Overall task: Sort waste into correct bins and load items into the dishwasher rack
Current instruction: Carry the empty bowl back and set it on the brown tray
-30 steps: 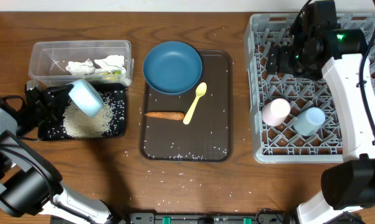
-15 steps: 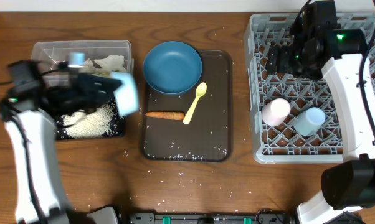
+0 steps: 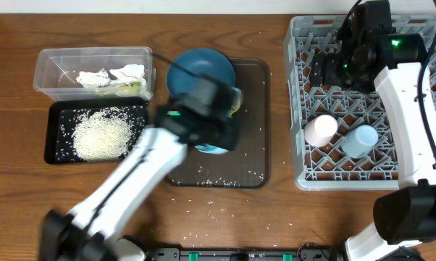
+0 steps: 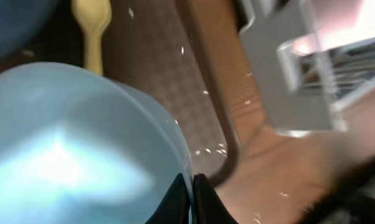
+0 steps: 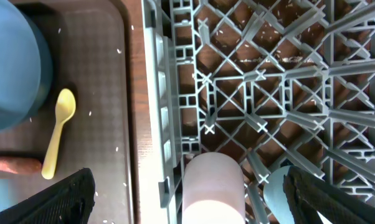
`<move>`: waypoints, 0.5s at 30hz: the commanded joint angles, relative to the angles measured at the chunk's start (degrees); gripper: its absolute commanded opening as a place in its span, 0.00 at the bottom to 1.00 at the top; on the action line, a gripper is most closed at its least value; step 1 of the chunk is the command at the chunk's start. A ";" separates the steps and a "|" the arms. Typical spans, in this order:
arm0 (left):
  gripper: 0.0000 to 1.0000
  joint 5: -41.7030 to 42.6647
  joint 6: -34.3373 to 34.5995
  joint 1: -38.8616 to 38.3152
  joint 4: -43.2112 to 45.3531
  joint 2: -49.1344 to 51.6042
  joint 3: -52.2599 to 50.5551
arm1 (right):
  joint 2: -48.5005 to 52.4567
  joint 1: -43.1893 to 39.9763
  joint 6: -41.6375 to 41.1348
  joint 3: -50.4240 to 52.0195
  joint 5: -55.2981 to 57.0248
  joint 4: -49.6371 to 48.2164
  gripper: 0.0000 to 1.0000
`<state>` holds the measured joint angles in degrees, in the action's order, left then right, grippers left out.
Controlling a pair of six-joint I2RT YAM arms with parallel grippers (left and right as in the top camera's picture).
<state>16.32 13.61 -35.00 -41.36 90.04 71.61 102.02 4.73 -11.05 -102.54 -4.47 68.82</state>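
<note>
Left pincer (image 4: pixel 192 198) is nearly closed. We see its two dark fingertips pinching the thin rim of the white-and-light-blue bowl (image 4: pixel 69 143). The bowl's pale blue surface fills much of the left wrist view, blurred. From overhead it hangs over the middle of the brown serving tray (image 3: pixel 254 145), with only a sliver showing below the wrist. Left arm (image 3: pixel 142 170) is stretched long and diagonal, from the near worktop (image 3: pixel 15 196) edge up over the tray. It is motion-blurred and covers much of the tray's left half.

Right pincer (image 5: pixel 187 186) is spread wide, with nothing between its fingertips. Right arm (image 3: pixel 410 94) reaches over the far part of the dishwasher rack (image 3: pixel 421 156), which sits just right of the tray. In the rack, the pink cup (image 3: pixel 321 130) and light blue cup (image 3: pixel 359 140) stand side by side near the tray-side wall.

Dark blue dish (image 3: pixel 196 69) sits on the tray's far-left corner, partly under the left wrist. Pale yellow spoon (image 5: pixel 56 134) lies on the tray just beside the dish.

Left of the tray on the far side, the clear tub (image 3: pixel 51 61) holds crumpled napkins (image 3: pixel 102 75) and a yellow-green wrapper (image 3: pixel 131 85). Left of the tray on the near side, the black tray (image 3: pixel 55 152) holds a rice pile (image 3: pixel 102 134). We see loose grains (image 3: pixel 218 181) on the brown tray's near end.
</note>
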 commanded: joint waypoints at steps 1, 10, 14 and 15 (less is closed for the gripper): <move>0.06 -9.29 4.81 -3.56 2.60 6.60 0.17 | -1.20 -0.17 0.90 -0.79 0.39 0.20 0.95; 0.17 -9.20 8.61 -5.09 5.95 13.25 0.20 | -1.20 -0.17 0.87 -0.79 0.37 0.79 0.95; 0.44 -6.23 8.57 -4.94 5.79 13.03 0.52 | -1.20 -0.15 0.85 -0.79 0.28 0.59 0.96; 0.45 -5.49 8.57 -4.83 5.57 12.70 0.94 | -1.20 -0.15 0.85 -0.79 -0.15 0.59 0.96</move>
<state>9.10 21.43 -40.21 -35.55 103.39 71.61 102.02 4.73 -11.05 -102.54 -4.47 69.41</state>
